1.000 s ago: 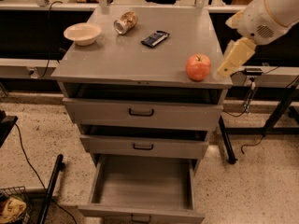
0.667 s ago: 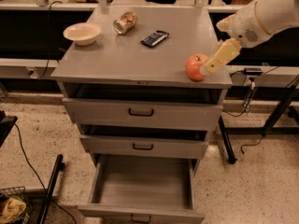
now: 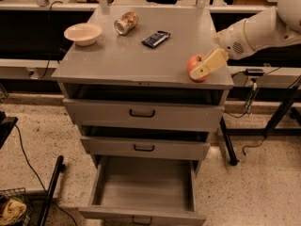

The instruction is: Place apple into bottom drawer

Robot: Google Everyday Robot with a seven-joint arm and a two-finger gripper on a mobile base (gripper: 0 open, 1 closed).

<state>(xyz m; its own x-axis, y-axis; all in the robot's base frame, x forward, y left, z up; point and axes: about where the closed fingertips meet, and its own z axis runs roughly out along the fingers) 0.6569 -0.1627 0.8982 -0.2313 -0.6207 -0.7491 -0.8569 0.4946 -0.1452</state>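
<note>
The red-orange apple (image 3: 193, 64) sits on the grey cabinet top (image 3: 136, 55), near its front right corner. My gripper (image 3: 199, 71) reaches in from the right on a white arm and is at the apple, its cream-coloured end lying across the apple's right front side. The bottom drawer (image 3: 141, 188) is pulled out, and its plain grey inside holds nothing. It is directly below and to the left of the apple.
A cream bowl (image 3: 83, 33), a tan can (image 3: 126, 22) lying on its side and a dark packet (image 3: 156, 38) are on the cabinet top. The two upper drawers (image 3: 142, 113) stand slightly ajar. A black pole (image 3: 51, 192) and a basket (image 3: 13, 208) are on the floor at left. Cables and a table leg (image 3: 228, 140) are at right.
My gripper has moved left and down from beside the apple onto it. The apple has not visibly moved. The drawers have not moved.
</note>
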